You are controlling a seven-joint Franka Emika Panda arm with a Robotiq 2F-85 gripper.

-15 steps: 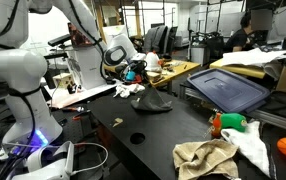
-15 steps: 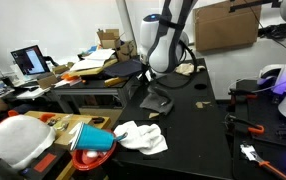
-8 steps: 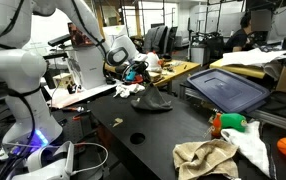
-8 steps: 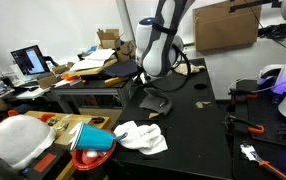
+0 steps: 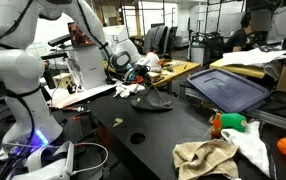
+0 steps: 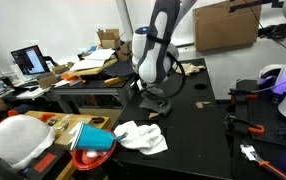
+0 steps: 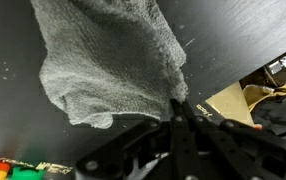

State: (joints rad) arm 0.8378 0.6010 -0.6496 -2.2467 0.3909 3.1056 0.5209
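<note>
Firmly pinching cloth [image 7: 108, 65] corner with gripper [image 7: 177, 107] closed tight, middle of table [image 5: 171, 128]; bare black top toward near edge, bin [image 5: 228, 90] crowding one side. Grey, nubbly, rumpled, raised at the pinched corner.

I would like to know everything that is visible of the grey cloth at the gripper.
The grey cloth looks like soft terry fabric with a rough, looped surface. It is a single piece, rumpled rather than folded. The shut gripper pinches it at one edge, and the rest spreads out over the black table. In both exterior views it is a dark heap rising to the gripper.
</note>
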